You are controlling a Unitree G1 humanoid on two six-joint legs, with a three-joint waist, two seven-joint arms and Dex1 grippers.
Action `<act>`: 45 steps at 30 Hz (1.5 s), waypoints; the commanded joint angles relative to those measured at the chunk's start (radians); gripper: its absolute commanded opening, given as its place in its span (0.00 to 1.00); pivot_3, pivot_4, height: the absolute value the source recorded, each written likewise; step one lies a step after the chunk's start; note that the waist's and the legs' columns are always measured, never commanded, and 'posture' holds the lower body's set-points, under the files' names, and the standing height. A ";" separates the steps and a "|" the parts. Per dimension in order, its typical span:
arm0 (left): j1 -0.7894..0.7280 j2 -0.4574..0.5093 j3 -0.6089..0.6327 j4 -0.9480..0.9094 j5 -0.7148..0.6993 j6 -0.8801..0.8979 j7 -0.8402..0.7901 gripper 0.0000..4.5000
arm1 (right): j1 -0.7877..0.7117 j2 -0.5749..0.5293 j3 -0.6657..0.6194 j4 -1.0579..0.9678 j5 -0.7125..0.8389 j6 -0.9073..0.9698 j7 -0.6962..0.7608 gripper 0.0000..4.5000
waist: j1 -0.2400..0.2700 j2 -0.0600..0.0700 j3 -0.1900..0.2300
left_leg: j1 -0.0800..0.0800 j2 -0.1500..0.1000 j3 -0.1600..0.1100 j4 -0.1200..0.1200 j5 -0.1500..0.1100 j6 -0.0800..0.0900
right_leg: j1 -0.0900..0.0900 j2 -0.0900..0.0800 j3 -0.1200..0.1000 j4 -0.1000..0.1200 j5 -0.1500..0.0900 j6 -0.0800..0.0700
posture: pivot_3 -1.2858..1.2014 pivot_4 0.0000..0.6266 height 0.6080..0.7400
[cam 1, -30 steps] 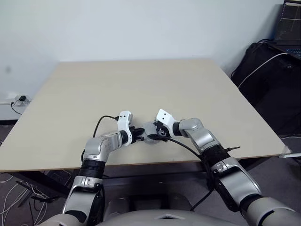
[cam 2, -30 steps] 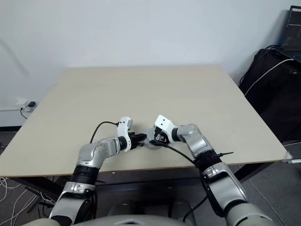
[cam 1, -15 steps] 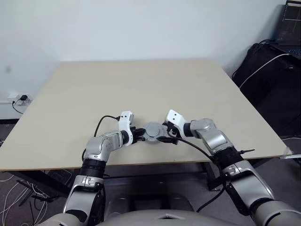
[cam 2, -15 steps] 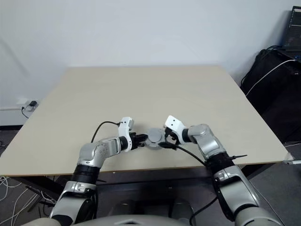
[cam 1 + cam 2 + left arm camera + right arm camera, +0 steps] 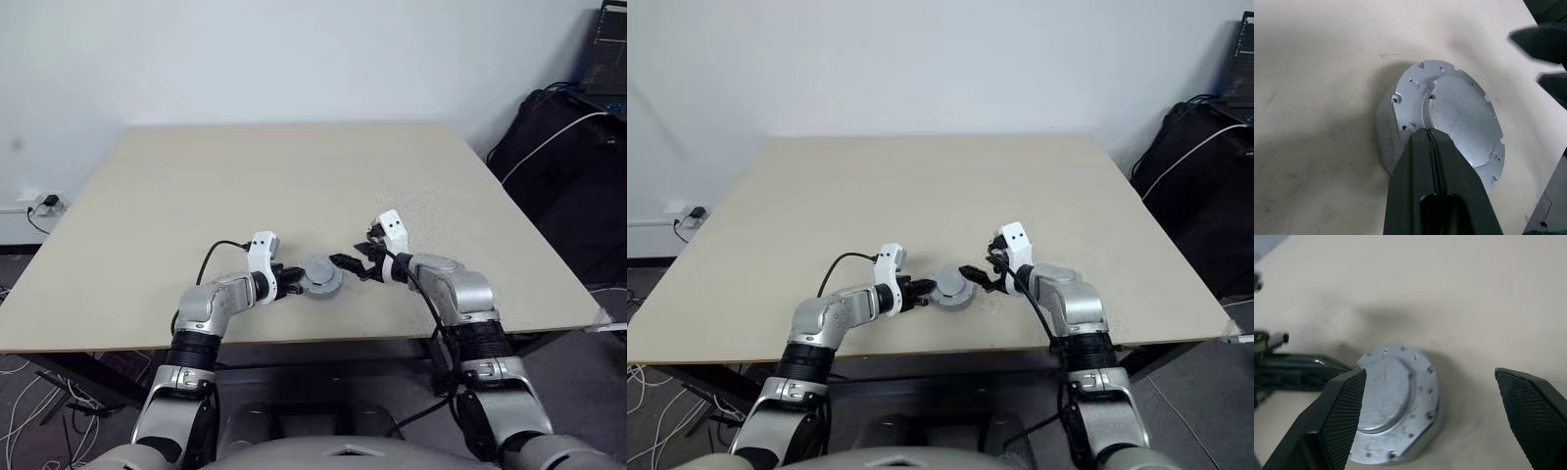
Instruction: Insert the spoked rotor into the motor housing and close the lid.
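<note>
Lid, smooth grey metal disc, caps the round silver housing: rigid, heavy-looking, slick, best gripped by its rim. Left hand, pinched together, touches it; right hand, spread apart, is just beside it on the beige surface.

Head stereo overhead, wrist close-ups.

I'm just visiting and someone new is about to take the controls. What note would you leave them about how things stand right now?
Left gripper: shut, its tips at the edge of the lid.
Right gripper: open, empty, just right of the lid, apart from it.
The lid sits smooth grey face up on the round assembly near the table's front edge; housing and rotor are hidden beneath it.
Not done yet: whether the lid is seated is unclear.
Left: check that it is seated; withdraw both arms.
</note>
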 commanded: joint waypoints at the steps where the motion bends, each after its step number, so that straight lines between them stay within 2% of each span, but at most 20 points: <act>1: 0.013 -0.012 -0.032 -0.004 0.003 0.019 -0.005 0.00 | -0.012 0.052 -0.023 -0.033 0.042 0.138 -0.085 1.00 | 0.000 0.000 0.000 | 0.000 0.000 0.000 0.000 0.000 0.000 | 0.000 0.000 0.000 0.000 0.000 0.000 | 0.52 0.00 1.00; 10: 0.024 -0.015 -0.039 -0.017 0.002 0.022 -0.009 0.00 | -0.031 0.128 -0.056 0.018 0.089 0.258 -0.166 1.00 | -0.004 0.000 0.000 | 0.000 0.000 0.000 -0.001 0.000 0.001 | 0.000 0.001 0.000 -0.001 0.000 0.000 | 0.52 0.00 1.00; 17: 0.032 -0.015 -0.044 -0.023 0.003 0.024 -0.012 0.00 | -0.078 0.202 -0.234 0.075 0.214 0.393 -0.189 1.00 | -0.007 0.001 0.000 | 0.000 0.000 0.000 -0.004 0.000 0.001 | 0.000 0.002 0.000 -0.003 0.000 0.000 | 0.52 0.00 1.00; 29: 0.040 -0.010 -0.049 -0.031 0.005 0.029 -0.020 0.00 | -0.076 0.298 -0.435 0.026 0.356 0.426 -0.213 1.00 | -0.012 0.001 0.000 | 0.000 0.000 0.001 -0.006 0.000 0.001 | 0.000 0.003 0.000 -0.005 0.001 0.001 | 0.52 0.00 1.00; 33: 0.046 -0.012 -0.048 -0.035 0.012 0.032 -0.022 0.00 | -0.054 0.325 -0.460 -0.002 0.374 0.436 -0.242 1.00 | -0.008 0.003 0.001 | 0.000 0.000 0.000 -0.006 0.000 0.000 | 0.000 0.002 0.000 -0.006 0.001 0.001 | 0.52 0.00 1.00; 37: 0.048 -0.013 -0.049 -0.037 0.014 0.034 -0.023 0.00 | -0.027 0.330 -0.433 -0.019 0.372 0.464 -0.265 1.00 | -0.008 0.003 0.000 | 0.000 0.000 0.000 -0.007 -0.001 0.001 | 0.001 0.002 0.000 -0.010 0.001 0.002 | 0.52 0.00 1.00; 41: 0.048 -0.014 -0.050 -0.036 0.015 0.033 -0.025 0.00 | -0.004 0.319 -0.394 -0.031 0.361 0.480 -0.269 0.80 | -0.011 0.003 0.000 | 0.000 -0.001 0.001 -0.008 -0.001 0.002 | 0.001 0.002 0.000 -0.011 0.002 0.003 | 0.52 0.00 1.00; 45: 0.046 -0.014 -0.051 -0.034 0.018 0.033 -0.026 0.00 | -0.003 0.307 -0.382 -0.032 0.363 0.482 -0.271 0.51 | -0.013 0.004 0.000 | 0.000 0.000 0.001 -0.010 0.000 0.001 | 0.000 0.003 0.000 -0.011 0.001 0.002 | 0.52 0.00 1.00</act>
